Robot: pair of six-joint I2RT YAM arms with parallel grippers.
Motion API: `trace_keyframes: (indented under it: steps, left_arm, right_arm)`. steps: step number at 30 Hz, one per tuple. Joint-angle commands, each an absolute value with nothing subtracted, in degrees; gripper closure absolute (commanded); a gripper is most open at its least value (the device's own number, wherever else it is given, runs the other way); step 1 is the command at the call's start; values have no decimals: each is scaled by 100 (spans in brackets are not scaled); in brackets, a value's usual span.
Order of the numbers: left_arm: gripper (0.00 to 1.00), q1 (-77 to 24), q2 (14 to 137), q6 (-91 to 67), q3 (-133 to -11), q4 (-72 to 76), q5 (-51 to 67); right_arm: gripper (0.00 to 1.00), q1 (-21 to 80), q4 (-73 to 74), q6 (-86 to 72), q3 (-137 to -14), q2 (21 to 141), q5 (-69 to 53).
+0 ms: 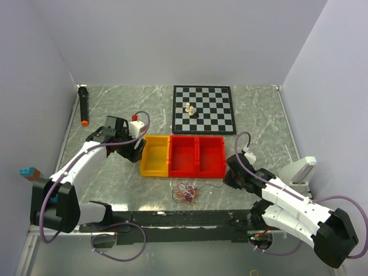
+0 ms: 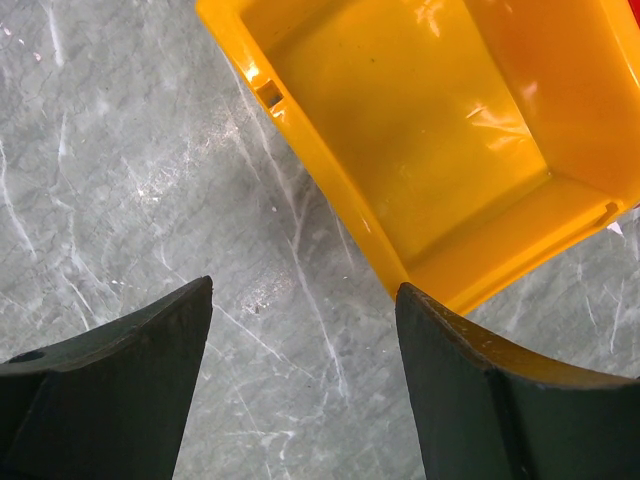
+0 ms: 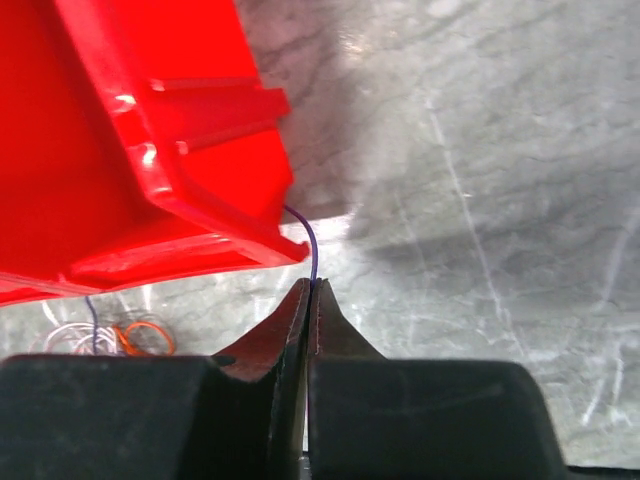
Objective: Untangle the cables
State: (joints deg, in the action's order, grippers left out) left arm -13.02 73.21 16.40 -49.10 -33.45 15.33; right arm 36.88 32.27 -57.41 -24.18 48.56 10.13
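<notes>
Right fingers (image 3: 280, 330) clench a thin purple cable (image 3: 312, 250) passing behind the red bin (image 3: 150, 150)'s corner, where a pull could snag or drag the whole tangle (image 1: 187, 193); left fingers (image 2: 130, 350) released.

Red bin (image 3: 120, 130): glossy moulded plastic, hard highlights along rim and ribs. Left of red bin, yellow bin (image 2: 420, 130): same glossy plastic, smooth floor, bright glare spots. Under red bin, table (image 3: 500, 150): grey marble-look top, white veining, smooth, low sheen. At red bin's near corner, purple cable (image 3: 312, 245): thin, smooth, plastic-sheathed. Just off that same corner, right gripper (image 3: 310, 292): matt dark fingers, smooth flat inner faces. Beyond yellow bin from red bin, left gripper (image 2: 305, 290): matt black, slightly grainy. Behind red bin, chessboard (image 1: 204, 109): flat, matt-looking black-and-white squares. In front of red bin, cable tangle (image 1: 187, 194): fine smooth strands, orange and purple.
</notes>
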Motion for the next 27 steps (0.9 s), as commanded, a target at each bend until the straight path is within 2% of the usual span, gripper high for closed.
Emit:
trace_keyframes:
  steps: [1, 8, 12, 19, 23, 27]
  left_arm:
    - [21, -1310, 7234, 1793, -4781, -3797, 1274]
    - [20, -1310, 7093, 1758, -4913, -3964, 1327]
    - [17, -1310, 7014, 1723, -5062, -4087, 1328]
    - [4, -1310, 6917, 1740, -5519, -4315, 1231]
    - [3, -1310, 7048, 1731, -5669, -4333, 1230]
    - [3, -1327, 7049, 1836, -5721, -4560, 1405]
  right_arm:
    - [100, 3718, 3690, -5827, -2400, 4790, 1265]
    - [100, 3919, 4183, -6037, -2145, 4343, 1046]
    - [100, 4691, 4071, -6179, -2214, 4280, 915]
    - [100, 5651, 2866, -5284, -3092, 4464, 308]
    - [100, 5757, 3101, -5133, -3822, 4886, 386]
    - [100, 5766, 3103, -5028, -3973, 4922, 431]
